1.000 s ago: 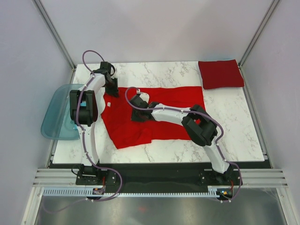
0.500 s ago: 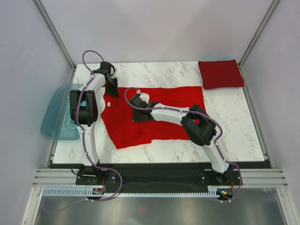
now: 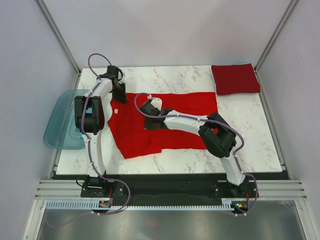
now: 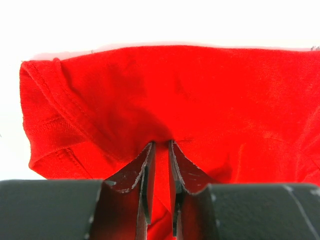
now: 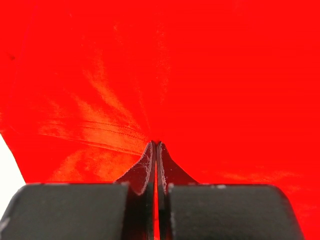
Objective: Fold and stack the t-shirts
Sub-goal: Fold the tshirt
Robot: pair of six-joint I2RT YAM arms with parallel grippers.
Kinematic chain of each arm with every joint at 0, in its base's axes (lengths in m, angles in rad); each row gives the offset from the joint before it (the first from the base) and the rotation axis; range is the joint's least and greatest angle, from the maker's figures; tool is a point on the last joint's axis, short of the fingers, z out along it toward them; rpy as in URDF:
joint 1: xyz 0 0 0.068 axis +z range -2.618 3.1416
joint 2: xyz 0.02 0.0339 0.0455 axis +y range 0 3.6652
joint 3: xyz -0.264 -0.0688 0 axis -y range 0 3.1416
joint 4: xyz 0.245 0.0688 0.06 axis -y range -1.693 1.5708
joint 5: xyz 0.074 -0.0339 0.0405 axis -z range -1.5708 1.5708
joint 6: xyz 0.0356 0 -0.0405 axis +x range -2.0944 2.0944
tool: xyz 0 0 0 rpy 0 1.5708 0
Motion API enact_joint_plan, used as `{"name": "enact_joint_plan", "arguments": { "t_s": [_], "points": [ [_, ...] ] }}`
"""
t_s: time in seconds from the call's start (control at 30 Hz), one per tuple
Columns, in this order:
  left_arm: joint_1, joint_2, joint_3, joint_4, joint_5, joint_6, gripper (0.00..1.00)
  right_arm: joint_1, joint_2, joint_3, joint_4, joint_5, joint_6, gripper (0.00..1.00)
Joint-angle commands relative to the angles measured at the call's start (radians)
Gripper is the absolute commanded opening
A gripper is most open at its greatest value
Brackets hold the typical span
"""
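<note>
A bright red t-shirt [image 3: 172, 131] lies spread across the middle of the marble table [image 3: 250, 135]. My left gripper [image 3: 119, 95] is at its far left edge, jaws slightly apart, tips resting on the red cloth [image 4: 161, 165] beside the sleeve hem [image 4: 45, 125]. My right gripper [image 3: 148, 121] is pressed down on the shirt's middle. In the right wrist view its jaws [image 5: 156, 143] are shut, with a thin sliver of red cloth between them. A darker crimson t-shirt [image 3: 235, 78] lies folded flat at the far right corner.
A translucent blue plastic tub [image 3: 62, 120] hangs off the table's left edge, beside the left arm. Metal frame posts [image 3: 60, 37] rise at the back corners. Bare marble shows along the far edge and on the right side.
The right gripper's jaws have shut on the red cloth, and the right arm's elbow has shifted slightly right. The left arm and the shirt have stayed put.
</note>
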Motion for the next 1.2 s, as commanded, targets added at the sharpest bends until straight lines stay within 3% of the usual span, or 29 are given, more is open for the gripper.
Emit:
{"name": "enact_joint_plan", "arguments": {
  "t_s": [0.0, 1.17],
  "points": [
    [0.008, 0.046, 0.015, 0.004, -0.038, 0.051, 0.24, 0.003, -0.073, -0.033, -0.028, 0.055, -0.026, 0.0],
    [0.008, 0.044, 0.034, -0.001, -0.046, 0.106, 0.28, -0.052, -0.097, -0.054, -0.102, 0.112, -0.242, 0.04]
  ]
}}
